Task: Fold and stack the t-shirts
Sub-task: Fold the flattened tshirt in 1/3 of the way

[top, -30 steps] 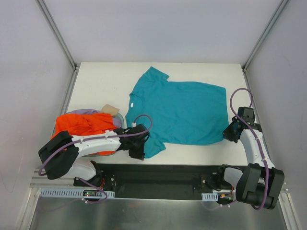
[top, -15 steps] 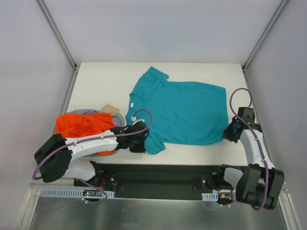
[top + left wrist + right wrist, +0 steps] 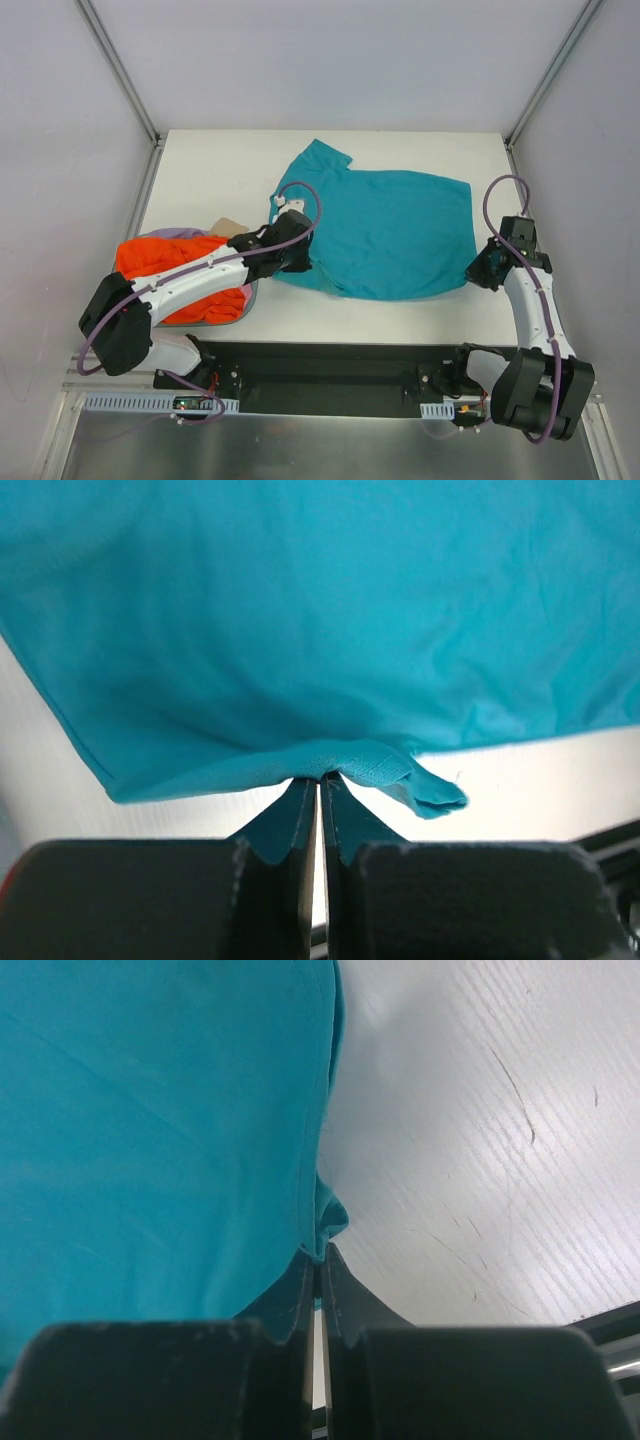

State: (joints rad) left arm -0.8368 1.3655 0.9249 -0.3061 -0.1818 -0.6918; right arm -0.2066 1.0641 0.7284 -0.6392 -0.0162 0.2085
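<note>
At the near-left corner of the counter (image 3: 215, 170) lies a crumpled orange t-shirt (image 3: 170, 262). The left arm reaches across it. A lavender t-shirt (image 3: 168, 234) shows as a thin strip along the far side of the orange one. A small tan card piece (image 3: 229, 226) sits just beyond the heap, touching it.

The left tool (image 3: 320, 783) has its fingers pressed together on a bunched fold of the teal t-shirt (image 3: 395, 232). It holds the fold at the shirt's near-left edge, close to the middle of the counter. In the left wrist view the pinched cloth puckers at the fingertips, and a small flap of cloth sticks out just to the right of them.

Near the right edge of the counter, the right tool (image 3: 320, 1258) is likewise closed, with only a hairline gap between its fingers. It grips the near-right corner of the teal shirt's hem, and bare white counter lies just beside that corner.

The teal shirt covers the middle of the counter and runs from the left tool across to the right edge. Most of its body lies flat, with soft wrinkles. Its left part is drawn up under the left tool, and one sleeve points toward the far edge.
</note>
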